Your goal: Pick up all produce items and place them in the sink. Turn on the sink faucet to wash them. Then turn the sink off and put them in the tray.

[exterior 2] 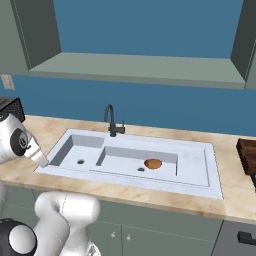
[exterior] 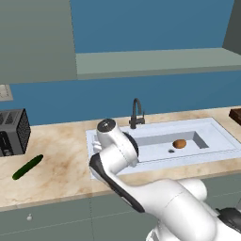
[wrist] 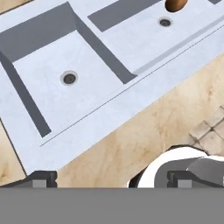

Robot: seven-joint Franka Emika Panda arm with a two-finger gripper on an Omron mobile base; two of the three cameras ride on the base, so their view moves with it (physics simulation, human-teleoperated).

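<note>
The brown potato lies in the larger basin of the sink, near its drain. It also peeks in at the top edge of the hand view as the potato. On the counter, left of the sink, the dark green cucumber lies at an angle. Behind the basins stands the black faucet. The brown tray sits at the far right. My gripper is open and empty, above the counter's front strip by the small basin.
A black toaster stands at the back left of the counter. My own arm covers the sink's left end in the left base view. A shelf and cabinets hang above the blue back wall.
</note>
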